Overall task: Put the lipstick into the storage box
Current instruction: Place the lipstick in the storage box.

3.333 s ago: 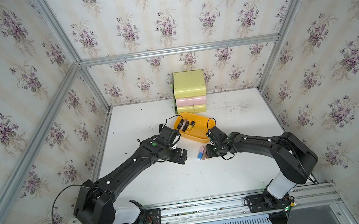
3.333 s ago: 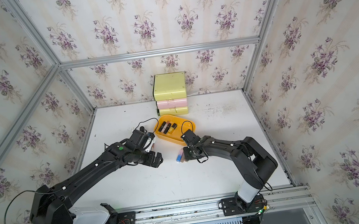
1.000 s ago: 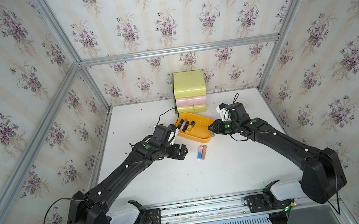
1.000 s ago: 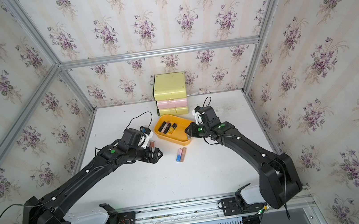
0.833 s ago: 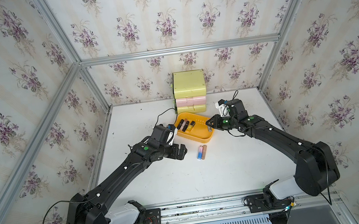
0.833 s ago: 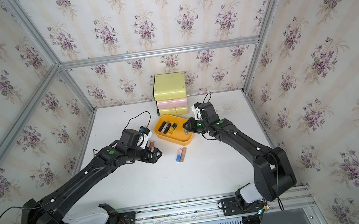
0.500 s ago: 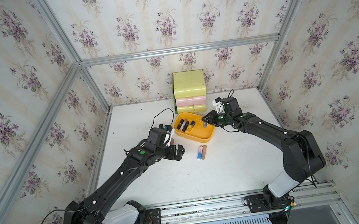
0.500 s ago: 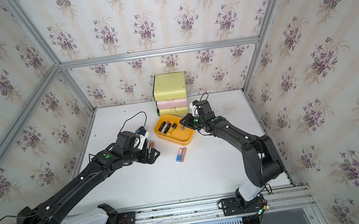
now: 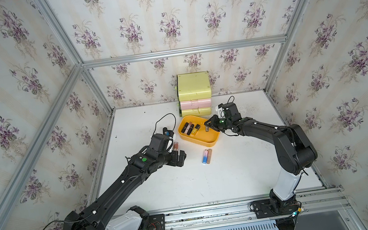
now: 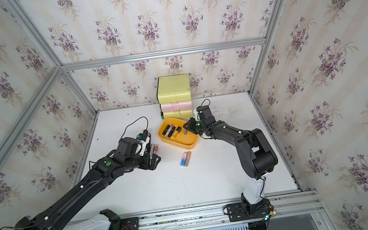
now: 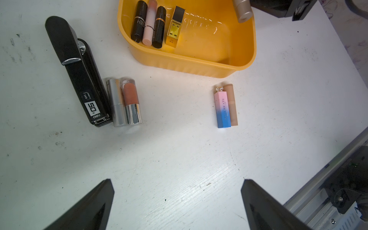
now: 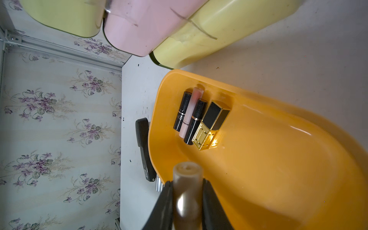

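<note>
The right tool (image 12: 187, 192) is closed on the taupe lipstick (image 12: 187, 175). One finger (image 12: 166, 199) presses each side of the tube, and the tube's flat end projects past the fingertips. In a top view the tube hangs tilted over the inside of the storage box (image 9: 211, 138), about mid-length and just beside the row already in it. Its lower end is clear of the box floor.

The row holds four items lying side by side at the box's left end:
- a black lipstick (image 11: 138, 20)
- a pale pink lipstick (image 11: 149, 23)
- a second black lipstick (image 11: 160, 26)
- a black-and-gold square lipstick (image 11: 174, 27)

The storage box stands a little behind the middle of the worktop (image 9: 245, 172), about mid-width. It is just in front of the yellow-and-pink drawer unit (image 9: 193, 88) and apart from it.

The left tool (image 11: 177, 191) stands wide open with nothing between its fingers. It is above bare worktop, left of the middle.

A pink-and-blue lipstick (image 11: 222, 109) and a tan lipstick (image 11: 233, 105) lie touching, side by side, near the middle of the worktop in front of the box. Toward the left edge, a black stapler (image 11: 79, 75), a silver lipstick (image 11: 117, 103) and a clear-capped peach lipstick (image 11: 131, 101) lie close together in parallel, near the box's left end.
</note>
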